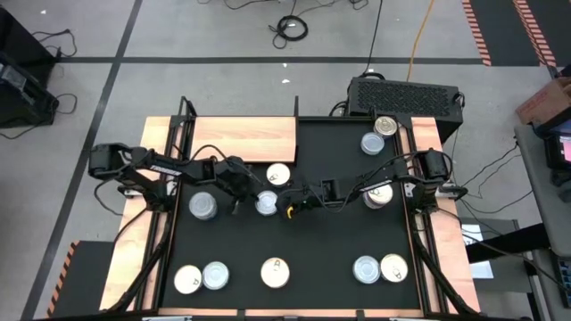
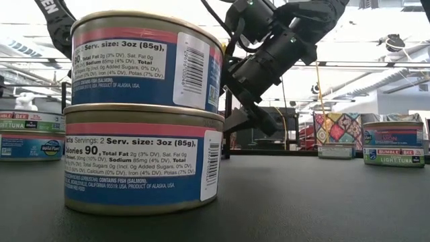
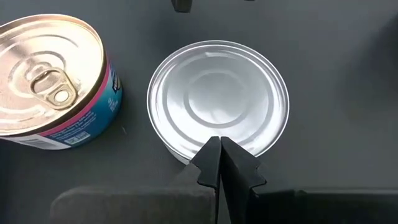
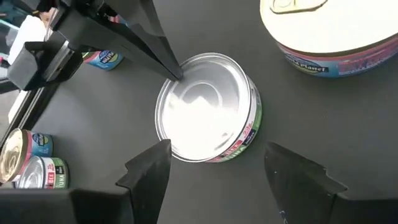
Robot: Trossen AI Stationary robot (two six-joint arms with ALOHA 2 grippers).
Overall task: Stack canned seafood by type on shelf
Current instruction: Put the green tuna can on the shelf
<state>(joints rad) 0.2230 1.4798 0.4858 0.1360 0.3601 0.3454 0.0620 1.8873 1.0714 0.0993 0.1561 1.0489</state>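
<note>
A: Ten or so flat round tins sit flat side up on the black mat (image 1: 294,223), so none has a long axis to speak of. The one we care about is the silvery tin (image 1: 266,204) near the mat's middle.

B: We see it from both wrists. Its top is bare, bright metal with pressed concentric rings and no pull tab (image 3: 217,102); the side label shows a green and pink band (image 4: 249,134). At its one o'clock in the high view, just beside it, stands the cream-topped tin (image 1: 278,176), whose gold lid carries a pull tab and whose label is pink over blue (image 3: 46,74).

A: And the grippers?

B: The left gripper (image 1: 239,185) reaches in from nine o'clock. Its fingers (image 3: 222,171) are pressed together, their tips over the silvery tin's near rim. The right gripper (image 1: 299,201) comes from three o'clock, fingers (image 4: 149,168) spread wide either side of that same tin, not touching it.

A: The shelf (image 1: 243,139)?

B: Light wood, smooth, rectangular, at eleven o'clock of the mat, well apart from the tin.

A: In the low view we get a stack of two salmon tins (image 2: 144,121) up close, paper labels facing us, with a dark arm behind them.
</note>
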